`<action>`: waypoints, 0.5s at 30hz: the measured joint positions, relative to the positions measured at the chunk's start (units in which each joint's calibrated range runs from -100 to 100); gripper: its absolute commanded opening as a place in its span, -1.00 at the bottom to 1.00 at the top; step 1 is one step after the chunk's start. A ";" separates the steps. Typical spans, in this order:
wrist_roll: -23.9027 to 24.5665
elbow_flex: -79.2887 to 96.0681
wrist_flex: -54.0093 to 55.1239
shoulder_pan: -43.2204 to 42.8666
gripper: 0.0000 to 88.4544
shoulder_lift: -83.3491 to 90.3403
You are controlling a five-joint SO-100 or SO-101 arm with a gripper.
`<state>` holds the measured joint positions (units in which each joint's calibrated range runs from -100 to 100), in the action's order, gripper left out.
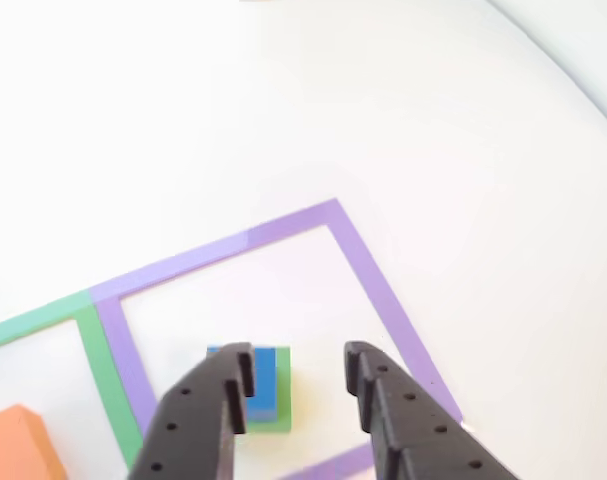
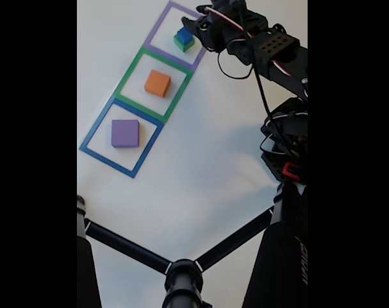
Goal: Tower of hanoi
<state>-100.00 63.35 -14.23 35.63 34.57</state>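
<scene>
The blue cube (image 1: pixel 255 380) sits just beyond the wide-open, empty end effector (image 1: pixel 301 375).

The white surface (image 2: pixel 200 173) carries three taped square outlines (image 2: pixel 157 85); an orange block (image 2: pixel 157 83), a purple block (image 2: pixel 125 133) and a green block (image 2: pixel 182 45) rest inside them.

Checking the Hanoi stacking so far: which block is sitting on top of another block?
The blue block, resting on the green block in the purple outline; orange and purple sit alone.
</scene>
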 measured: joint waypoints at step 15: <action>0.00 -34.97 -65.62 -10.42 -0.98 15.20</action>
<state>-100.00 28.38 -79.85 25.22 49.77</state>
